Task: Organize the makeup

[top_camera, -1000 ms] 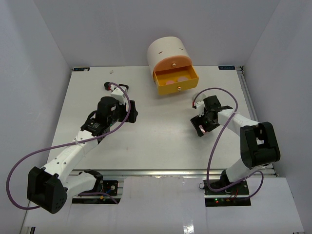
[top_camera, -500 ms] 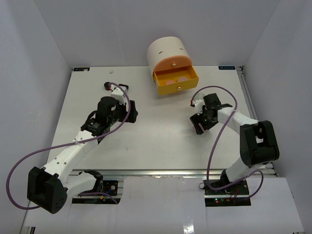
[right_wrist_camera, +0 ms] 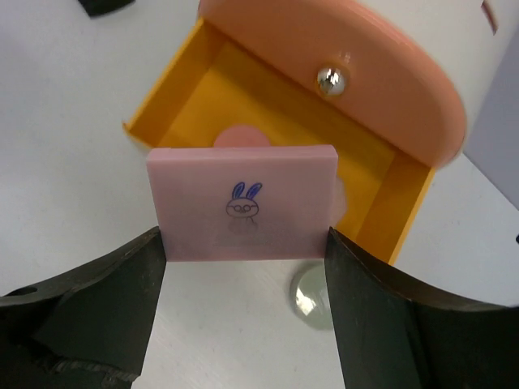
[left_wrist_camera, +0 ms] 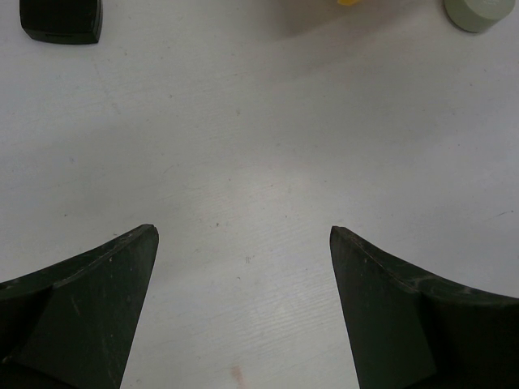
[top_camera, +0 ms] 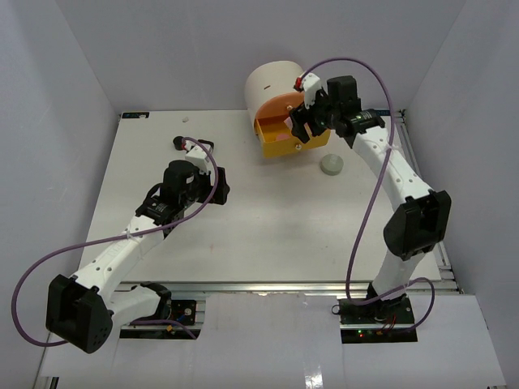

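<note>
White table [top_camera: 268,219] bears drawer box [top_camera: 272,81], grey-green compact [top_camera: 332,165].

Bright, even, diffuse light falls from above. The white tabletop [top_camera: 268,235] carries only faint, soft shadows beside the arms. A small glare spot sits on the drawer's metal knob [right_wrist_camera: 330,79]. The right wrist view shows the pink palette [right_wrist_camera: 243,203] sharp, while the dark fingers [right_wrist_camera: 89,316] nearest the lens are soft.

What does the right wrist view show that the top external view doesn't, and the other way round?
Only the right wrist: the pink square palette, bunny printed on it, gripped between the right fingers. Only the top external: the left arm. Both: the grey-green compact sitting on the table right of the drawer, and the open yellow drawer under the orange drawer, a pink round compact lying in it.
</note>
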Available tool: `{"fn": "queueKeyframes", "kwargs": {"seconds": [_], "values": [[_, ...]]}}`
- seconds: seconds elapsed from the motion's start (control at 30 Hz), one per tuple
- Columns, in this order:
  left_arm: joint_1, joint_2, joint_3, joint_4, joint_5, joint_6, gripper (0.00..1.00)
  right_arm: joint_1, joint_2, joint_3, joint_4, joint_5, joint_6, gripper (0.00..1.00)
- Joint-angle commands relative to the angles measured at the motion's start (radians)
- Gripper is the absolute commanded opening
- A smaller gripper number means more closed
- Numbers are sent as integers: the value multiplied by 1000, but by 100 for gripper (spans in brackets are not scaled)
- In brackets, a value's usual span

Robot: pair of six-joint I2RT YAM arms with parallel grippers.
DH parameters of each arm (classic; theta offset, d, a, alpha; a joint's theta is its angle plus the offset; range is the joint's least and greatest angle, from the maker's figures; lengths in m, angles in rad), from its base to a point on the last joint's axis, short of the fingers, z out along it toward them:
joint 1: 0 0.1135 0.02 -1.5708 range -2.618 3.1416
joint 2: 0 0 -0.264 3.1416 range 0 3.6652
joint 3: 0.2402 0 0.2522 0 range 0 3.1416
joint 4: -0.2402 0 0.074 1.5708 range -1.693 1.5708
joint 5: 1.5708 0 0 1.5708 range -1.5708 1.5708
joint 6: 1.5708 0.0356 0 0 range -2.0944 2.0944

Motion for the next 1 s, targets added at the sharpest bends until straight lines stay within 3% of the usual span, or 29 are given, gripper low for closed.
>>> {"fn": "queueKeyframes", "kwargs": {"seconds": [0.0,0.17,0.2,0.23,0.3,0.53,0.67,0.8,0.87,0.97], "values": [[-1,-4,-12,15,-17,4,98,9,168,188,-26,56,94,39],[-1,1,-10,14,-24,7,98,11,271,312,-28,94,119,69],[-1,1,-10,14,-25,7,98,11,280,321,-27,100,120,78],[-1,1,-10,15,-25,8,98,11,288,326,-27,102,120,98],[-1,1,-10,15,-24,8,98,11,287,327,-27,101,114,90],[-1,6,-12,15,-28,8,98,11,205,272,-27,80,128,90],[4,19,-13,15,-42,-1,98,5,51,103,-8,19,91,90],[76,88,9,10,-14,-31,98,-66,-178,-231,87,-313,57,90],[171,205,86,-9,21,-63,98,-120,-305,-380,129,-520,25,90],[226,346,223,-19,68,-79,98,-190,-454,-603,254,-711,-22,90]]}}
